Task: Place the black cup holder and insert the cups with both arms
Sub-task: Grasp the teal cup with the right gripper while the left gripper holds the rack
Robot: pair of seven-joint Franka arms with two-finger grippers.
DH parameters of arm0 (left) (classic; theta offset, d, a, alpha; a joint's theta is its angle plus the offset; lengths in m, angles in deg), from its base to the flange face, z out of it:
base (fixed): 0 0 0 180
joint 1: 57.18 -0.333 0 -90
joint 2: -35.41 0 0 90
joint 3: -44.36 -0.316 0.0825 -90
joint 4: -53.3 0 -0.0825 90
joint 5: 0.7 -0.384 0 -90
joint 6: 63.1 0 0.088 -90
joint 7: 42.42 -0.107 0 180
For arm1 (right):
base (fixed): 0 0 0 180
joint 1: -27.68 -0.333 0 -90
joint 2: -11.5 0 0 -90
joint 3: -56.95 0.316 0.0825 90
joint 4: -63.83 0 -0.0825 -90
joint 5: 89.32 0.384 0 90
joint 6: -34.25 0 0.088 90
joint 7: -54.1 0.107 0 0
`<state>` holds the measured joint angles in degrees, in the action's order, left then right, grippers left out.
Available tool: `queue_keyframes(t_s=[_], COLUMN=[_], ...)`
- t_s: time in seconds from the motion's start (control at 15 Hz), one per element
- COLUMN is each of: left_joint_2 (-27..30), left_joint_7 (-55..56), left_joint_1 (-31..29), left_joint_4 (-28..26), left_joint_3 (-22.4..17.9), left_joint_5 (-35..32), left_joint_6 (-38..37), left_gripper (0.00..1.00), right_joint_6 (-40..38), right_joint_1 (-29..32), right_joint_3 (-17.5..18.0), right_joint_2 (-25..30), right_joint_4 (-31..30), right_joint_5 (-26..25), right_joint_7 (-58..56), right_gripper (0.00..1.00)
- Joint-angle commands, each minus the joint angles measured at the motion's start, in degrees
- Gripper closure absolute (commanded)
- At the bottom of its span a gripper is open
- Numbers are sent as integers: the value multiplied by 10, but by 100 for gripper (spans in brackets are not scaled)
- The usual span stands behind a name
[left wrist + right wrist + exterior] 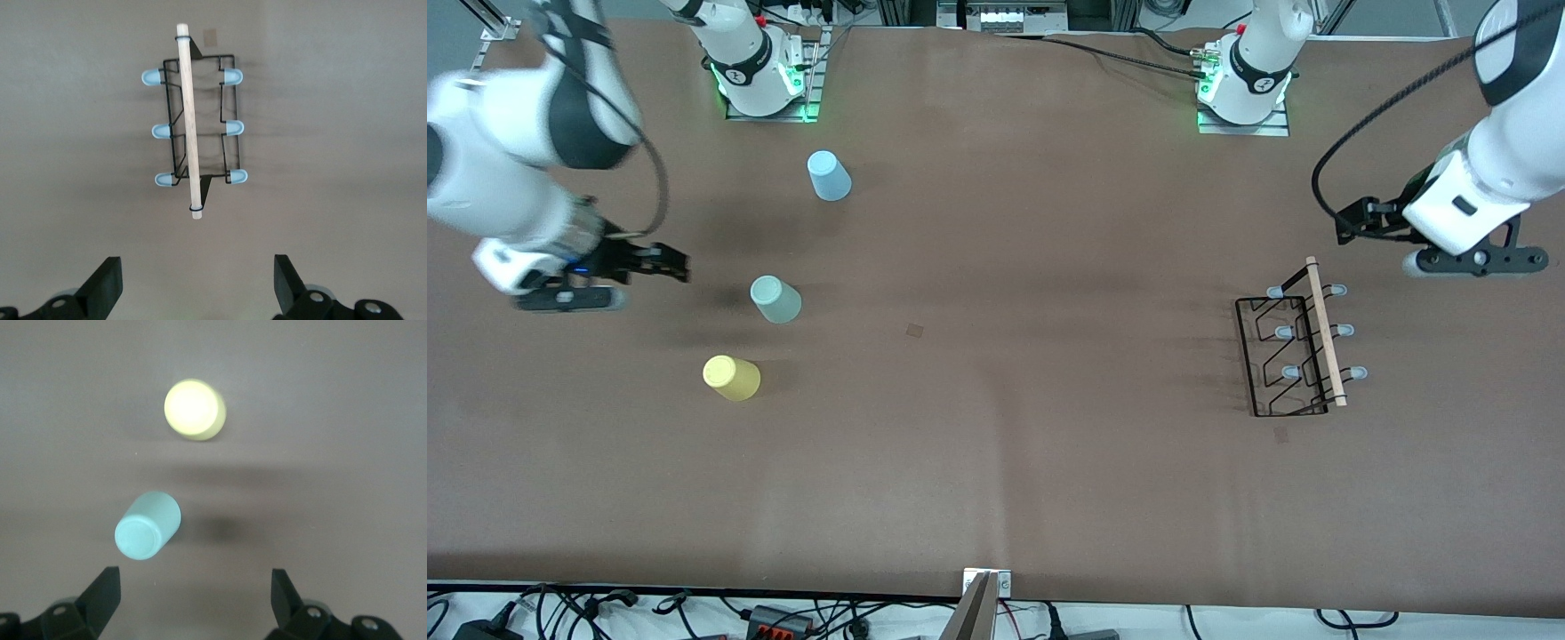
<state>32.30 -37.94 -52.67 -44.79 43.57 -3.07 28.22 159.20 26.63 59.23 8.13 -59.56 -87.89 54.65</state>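
The black cup holder (1303, 351) stands on the brown table toward the left arm's end, its wooden rod (1325, 333) on top and grey-tipped pegs on both sides; it also shows in the left wrist view (197, 120). My left gripper (1352, 222) is open and empty in the air, over bare table by the rod's end (197, 273). The light blue cup (829, 175), mint green cup (775, 299) and yellow cup (731, 377) stand apart toward the right arm's end. My right gripper (665, 263) is open and empty over bare table beside the mint cup (148, 523); the yellow cup (194, 410) shows too, past my right gripper (193, 583).
The two arm bases (760, 76) (1245, 84) stand along the table's edge farthest from the front camera. Small marks (914, 330) lie mid-table. A metal bracket (987, 587) and cables sit at the edge nearest the front camera.
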Motion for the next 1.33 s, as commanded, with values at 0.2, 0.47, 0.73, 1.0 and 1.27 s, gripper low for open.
queue_keyframes(t_s=[0.2,0.47,0.73,1.0,1.27], left_joint_2=[-73,-84,-103,-117,-122], left_joint_7=[-38,-39,-39,-39,-39], left_joint_1=[-21,-21,-30,-41,-41], left_joint_4=[-28,-119,-153,-163,-163], left_joint_3=[-1,3,3,3,4], left_joint_5=[-9,-10,-10,-10,-10], left_joint_6=[93,300,356,357,349], left_gripper=[0,0,0,8,64], right_joint_6=[143,167,190,219,230], right_joint_1=[-33,-33,-27,-25,-21], right_joint_3=[62,62,62,61,61], right_joint_2=[-22,-50,-54,-67,-77], right_joint_4=[-86,-91,-110,-127,-132], right_joint_5=[6,1,-5,-5,-4], right_joint_7=[113,111,111,111,112], right_gripper=[0,0,0,0,0])
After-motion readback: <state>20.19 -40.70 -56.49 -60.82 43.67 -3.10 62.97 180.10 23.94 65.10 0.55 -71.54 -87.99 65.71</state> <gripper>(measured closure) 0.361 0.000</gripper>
